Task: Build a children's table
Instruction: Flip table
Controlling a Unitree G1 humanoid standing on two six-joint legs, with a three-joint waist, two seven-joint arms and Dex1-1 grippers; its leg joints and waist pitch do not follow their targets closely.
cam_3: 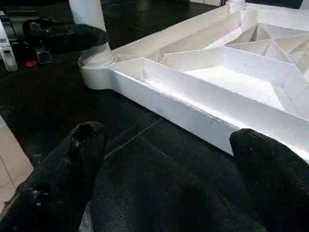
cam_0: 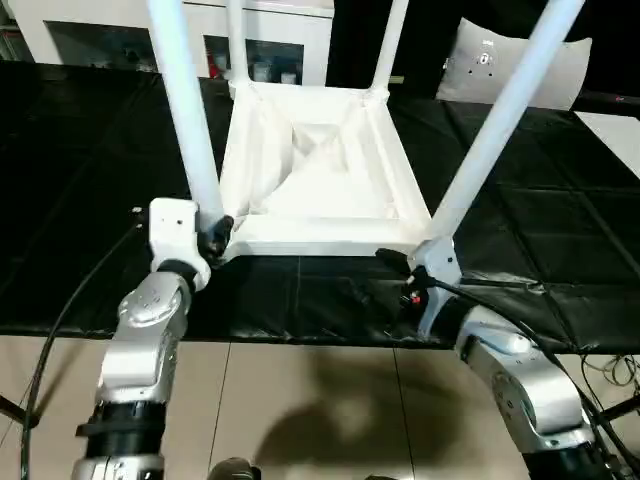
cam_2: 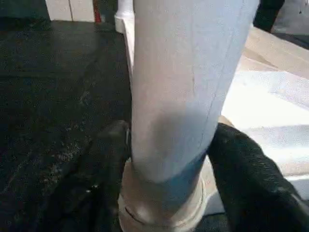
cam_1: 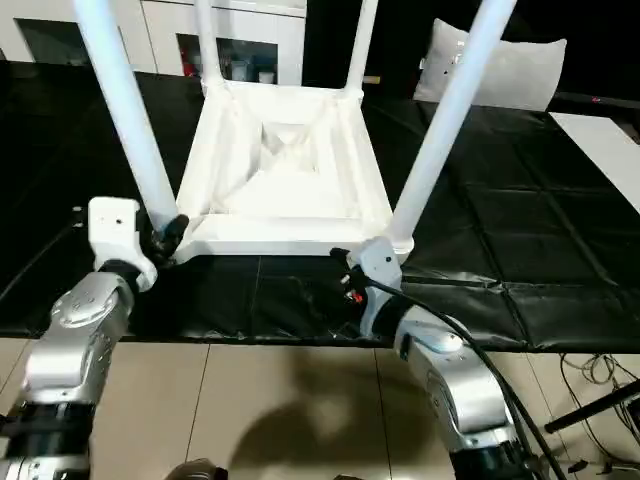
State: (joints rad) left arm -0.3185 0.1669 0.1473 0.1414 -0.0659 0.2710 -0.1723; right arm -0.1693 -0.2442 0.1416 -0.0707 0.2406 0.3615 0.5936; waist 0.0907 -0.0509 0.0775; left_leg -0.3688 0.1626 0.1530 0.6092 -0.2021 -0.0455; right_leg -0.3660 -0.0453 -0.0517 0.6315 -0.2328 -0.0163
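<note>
1. Tabletop [cam_0: 320,190] lies upside down on the black-covered counter [cam_0: 80,200], ribbed underside up, near the counter's front edge.
2. Four white legs stand in the corner sockets: near-left leg [cam_0: 190,120], near-right leg [cam_0: 500,120], far-left leg [cam_0: 236,40], far-right leg [cam_0: 388,45].
3. Left pincer [cam_0: 215,238] sits at the base of the near-left leg, just above its socket. Wrist view: black fingers [cam_2: 104,159] flank the leg on both sides, close against it; cannot tell whether they press it or just bracket it.
4. Right pincer [cam_0: 395,262] is at the tabletop's near-right corner, low over the counter by the near-right leg's socket. Wrist view: its fingers [cam_3: 82,145] are wide apart, nothing between them, pointing at the tabletop's near rim.
5. Right wrist view also catches the left pincer [cam_3: 65,36] at the near-left leg's base.
6. Behind the counter: white cabinets [cam_0: 190,35] and a white bag-like object [cam_0: 510,65], too unclear to identify.
7. Tan tiled floor [cam_0: 300,400] below the counter edge; black cables run along both silver forearms.
</note>
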